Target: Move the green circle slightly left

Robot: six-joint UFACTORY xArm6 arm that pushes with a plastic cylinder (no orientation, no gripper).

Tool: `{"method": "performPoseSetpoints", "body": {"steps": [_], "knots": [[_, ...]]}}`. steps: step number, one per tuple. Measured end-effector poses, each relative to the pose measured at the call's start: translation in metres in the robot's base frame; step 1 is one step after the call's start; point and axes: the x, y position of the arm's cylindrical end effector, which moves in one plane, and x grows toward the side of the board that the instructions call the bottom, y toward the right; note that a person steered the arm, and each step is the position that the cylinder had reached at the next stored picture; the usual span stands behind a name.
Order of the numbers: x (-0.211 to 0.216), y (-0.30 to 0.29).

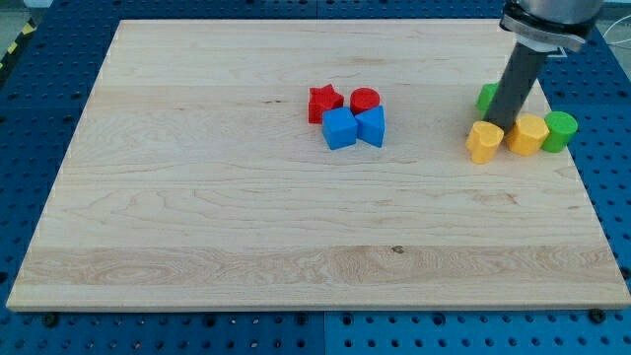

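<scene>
The green circle (pixel 560 130) stands near the board's right edge, touching the right side of a yellow hexagon-like block (pixel 527 134). A yellow heart-like block (pixel 483 141) lies to the left of that. My tip (pixel 503 126) rests just above the gap between the two yellow blocks, about one block width to the left of the green circle and apart from it. A second green block (pixel 487 97) is partly hidden behind the rod; I cannot make out its shape.
A cluster sits at the board's upper middle: red star (pixel 325 102), red circle (pixel 365 100), blue cube (pixel 339 129) and another blue block (pixel 372 126). The wooden board (pixel 246 217) lies on a blue perforated table. The board's right edge is close to the green circle.
</scene>
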Motion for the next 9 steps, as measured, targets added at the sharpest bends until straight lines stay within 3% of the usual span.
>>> {"method": "performPoseSetpoints", "body": {"steps": [3, 5, 6, 7, 9], "knots": [[0.039, 0.005], [0.087, 0.039], [0.087, 0.102], [0.084, 0.125], [0.040, 0.126]]}}
